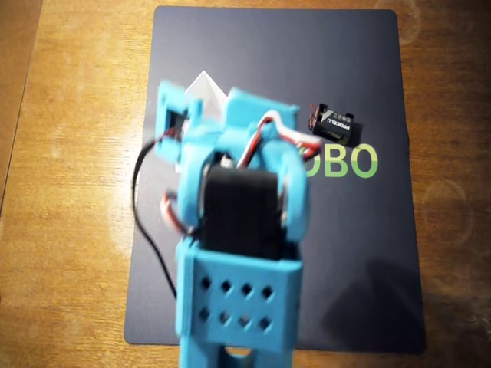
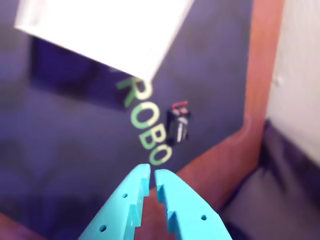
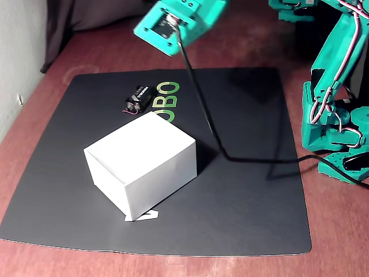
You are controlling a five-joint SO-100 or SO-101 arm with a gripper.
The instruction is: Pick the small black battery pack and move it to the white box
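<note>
Tool [image 2: 152, 175] nearly closed, empty, above mat [image 2: 65, 150]

The overhead view is warm and dim, its colours yellowish; the arm [image 1: 238, 230] close under the lens is soft and out of focus, and a faint dark shadow lies on the mat [image 1: 383, 307] at lower right; the wrist view is blurred throughout, with a purple cast, and the white box [image 2: 107, 32] is washed out at top left; the fixed view is the sharpest and evenly lit; the box casts a soft shadow to its right on the mat.
</note>
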